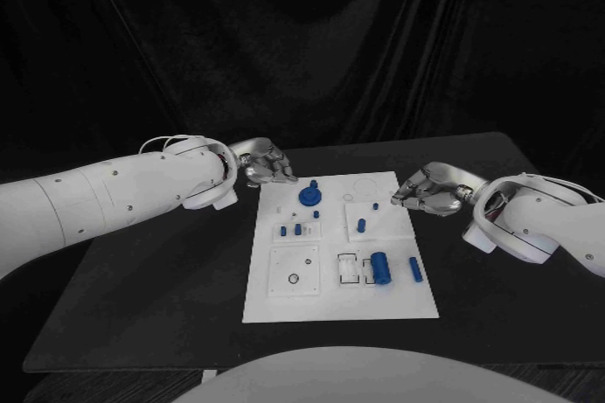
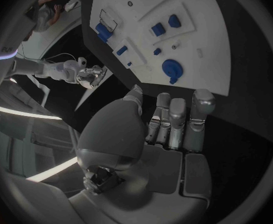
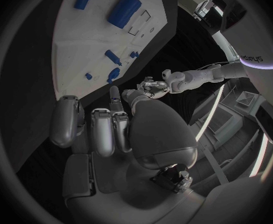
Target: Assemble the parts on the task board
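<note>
So nothing's picked up yet as far as I can tell, both hands are just at the far corners of the task board (image 1: 378, 311), which sits dead centre on the black table (image 1: 151, 307). Going near to far: the near strip of the board is bare, then at roughly 8 o'clock from its middle there's the square plate with a round hole (image 1: 294, 272), and just right of it the fat blue cylinder (image 1: 379, 268) sitting beside a small frame, with a slim blue pin (image 1: 415, 269) at about 4 o'clock. Further back are the little blue pegs (image 1: 288, 231) at 9 o'clock and another blue peg (image 1: 361, 225) near the centre, then the round blue knob piece (image 1: 310, 194) at 12 o'clock. Farthest out, the left hand (image 1: 264, 165) hovers at 11 o'clock off the board's far-left corner, fingers curled in and holding nothing; the right hand (image 1: 425, 191) is at 2 o'clock by the far-right edge, also curled and empty. My guess is the step in hand is the first reach. If I were doing it I'd spread the fingers before coming down, go for the knob with the left since it's closest, and pinch from above so the neighbours don't get nudged. The pegs are tiny and look easy to knock over, so slow approach
</note>
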### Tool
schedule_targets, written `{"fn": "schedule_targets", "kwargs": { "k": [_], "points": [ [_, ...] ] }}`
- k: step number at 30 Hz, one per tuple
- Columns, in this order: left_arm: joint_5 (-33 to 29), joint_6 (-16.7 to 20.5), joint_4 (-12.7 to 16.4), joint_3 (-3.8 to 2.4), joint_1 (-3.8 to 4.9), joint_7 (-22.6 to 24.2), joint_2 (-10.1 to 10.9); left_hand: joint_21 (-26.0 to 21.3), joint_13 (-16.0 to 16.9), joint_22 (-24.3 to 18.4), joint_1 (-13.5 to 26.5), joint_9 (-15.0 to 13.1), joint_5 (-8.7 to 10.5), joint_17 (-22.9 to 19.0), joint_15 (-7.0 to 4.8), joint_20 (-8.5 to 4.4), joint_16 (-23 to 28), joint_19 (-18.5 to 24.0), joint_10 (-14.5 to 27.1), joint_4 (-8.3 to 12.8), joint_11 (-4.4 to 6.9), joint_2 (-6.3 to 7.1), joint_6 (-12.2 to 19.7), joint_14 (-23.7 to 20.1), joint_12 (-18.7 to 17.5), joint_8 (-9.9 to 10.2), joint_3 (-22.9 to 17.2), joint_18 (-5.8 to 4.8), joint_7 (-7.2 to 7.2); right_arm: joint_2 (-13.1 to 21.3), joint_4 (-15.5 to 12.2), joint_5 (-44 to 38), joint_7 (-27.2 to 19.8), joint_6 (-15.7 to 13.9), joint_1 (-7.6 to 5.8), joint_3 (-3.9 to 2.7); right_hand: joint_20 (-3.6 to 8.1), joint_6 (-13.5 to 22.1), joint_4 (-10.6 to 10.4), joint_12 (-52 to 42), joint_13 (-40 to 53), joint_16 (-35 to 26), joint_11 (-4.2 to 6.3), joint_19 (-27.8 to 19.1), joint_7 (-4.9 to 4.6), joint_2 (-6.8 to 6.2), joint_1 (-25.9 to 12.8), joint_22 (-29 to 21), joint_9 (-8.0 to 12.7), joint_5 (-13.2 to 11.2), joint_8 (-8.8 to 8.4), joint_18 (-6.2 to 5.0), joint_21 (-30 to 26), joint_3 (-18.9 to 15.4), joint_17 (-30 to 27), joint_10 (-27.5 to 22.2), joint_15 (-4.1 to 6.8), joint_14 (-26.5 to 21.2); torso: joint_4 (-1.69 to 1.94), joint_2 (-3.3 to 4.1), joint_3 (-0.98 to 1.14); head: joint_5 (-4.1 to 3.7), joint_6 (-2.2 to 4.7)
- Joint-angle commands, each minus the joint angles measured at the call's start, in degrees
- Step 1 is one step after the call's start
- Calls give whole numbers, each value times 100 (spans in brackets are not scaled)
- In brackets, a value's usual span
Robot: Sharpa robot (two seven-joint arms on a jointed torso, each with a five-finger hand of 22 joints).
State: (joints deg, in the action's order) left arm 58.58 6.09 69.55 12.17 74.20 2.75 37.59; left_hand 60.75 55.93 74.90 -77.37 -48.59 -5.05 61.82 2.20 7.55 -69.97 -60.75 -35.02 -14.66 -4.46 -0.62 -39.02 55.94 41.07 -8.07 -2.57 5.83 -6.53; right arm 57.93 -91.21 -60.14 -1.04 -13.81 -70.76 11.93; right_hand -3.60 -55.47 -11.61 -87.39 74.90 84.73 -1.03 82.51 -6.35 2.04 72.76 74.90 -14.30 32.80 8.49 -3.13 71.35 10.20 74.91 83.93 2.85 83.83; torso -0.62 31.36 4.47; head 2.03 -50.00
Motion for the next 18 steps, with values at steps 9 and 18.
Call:
{"fn": "schedule_targets", "kwargs": {
  "k": [9,18],
  "points": [
    [2726,1175,-392,-3,-378,1790,-462,866,-3515,879,-978,2671,-117,-438,-481,-160,-21,-1503,-166,883,474,264,-381,1449,-2170,425,-915,-114,782,-12,15,-2,-68,-91,7,-4,-9,24,22,39,915,-1,-51,-21,8,-23,21,956,-6,22,-23,-98,5,-3,647,247,-37,436,3,13,-1,-33,0],
    [3334,1150,-816,-3,-653,1756,-855,921,-3780,902,-813,2911,-38,-503,-491,-169,-49,-1607,-303,872,480,387,-475,1536,-2257,418,-799,-130,836,-32,24,-2,-67,-28,13,-4,-9,24,19,48,896,0,-52,-23,8,-23,16,955,-6,21,-24,-99,1,-4,648,236,-37,437,3,16,-3,-6,0]
  ]
}}
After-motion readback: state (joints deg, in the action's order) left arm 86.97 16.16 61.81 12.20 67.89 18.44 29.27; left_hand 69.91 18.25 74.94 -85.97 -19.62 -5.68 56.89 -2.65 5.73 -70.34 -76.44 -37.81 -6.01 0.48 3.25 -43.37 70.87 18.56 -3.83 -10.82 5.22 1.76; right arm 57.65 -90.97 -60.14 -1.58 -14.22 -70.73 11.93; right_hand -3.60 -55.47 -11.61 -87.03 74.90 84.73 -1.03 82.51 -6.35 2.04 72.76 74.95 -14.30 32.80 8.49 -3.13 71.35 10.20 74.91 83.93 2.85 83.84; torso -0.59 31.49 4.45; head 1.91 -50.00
